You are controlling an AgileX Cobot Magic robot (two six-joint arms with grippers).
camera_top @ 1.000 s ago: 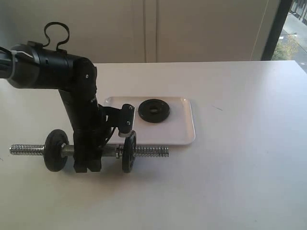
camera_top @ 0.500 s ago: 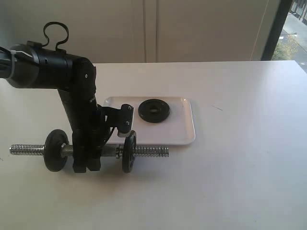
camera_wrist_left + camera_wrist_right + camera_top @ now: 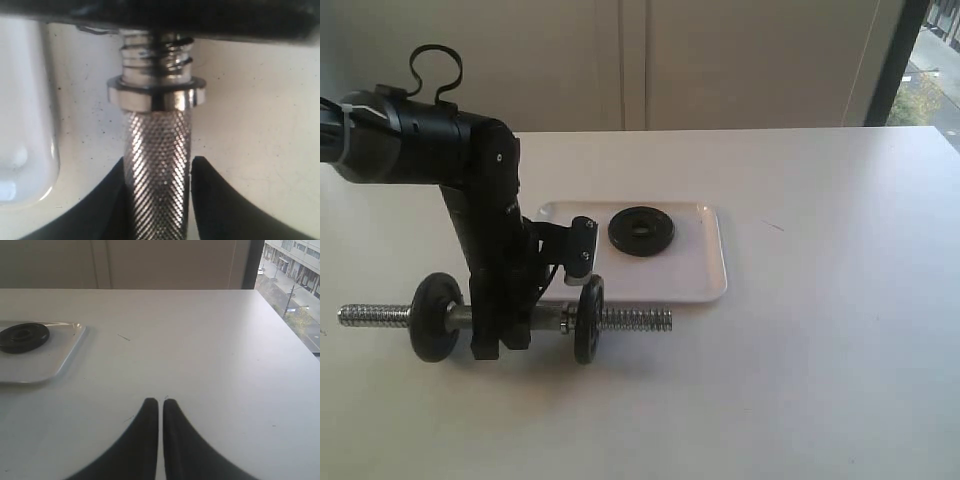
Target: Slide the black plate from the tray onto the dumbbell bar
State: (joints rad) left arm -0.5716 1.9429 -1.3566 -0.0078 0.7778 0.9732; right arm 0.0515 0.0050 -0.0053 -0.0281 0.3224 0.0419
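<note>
The black plate (image 3: pixel 640 230) (image 3: pixel 23 337) lies flat at the far side of the white tray (image 3: pixel 705 275) (image 3: pixel 55 365), untouched. In front of the tray the chrome dumbbell bar (image 3: pixel 635 317) (image 3: pixel 157 132) lies across the table. My left gripper (image 3: pixel 500 338) (image 3: pixel 159 162) comes down from above and is closing on the bar's knurled middle, a black finger on each side. My right gripper (image 3: pixel 161 402) is shut and empty over bare table, well away from the tray; the exterior view does not show it.
Two black discs stand on the bar, one (image 3: pixel 588 318) at the tray-side thread and one (image 3: pixel 435 318) at the other. A chrome collar (image 3: pixel 156 95) sits beyond my left fingers. A tray corner (image 3: pixel 25 150) lies beside the bar. A window edges the table's far right.
The left arm has stayed in place and its fingers sit closer together at the bar. The bar has moved only a trifle. The plate on the tray has not moved.
</note>
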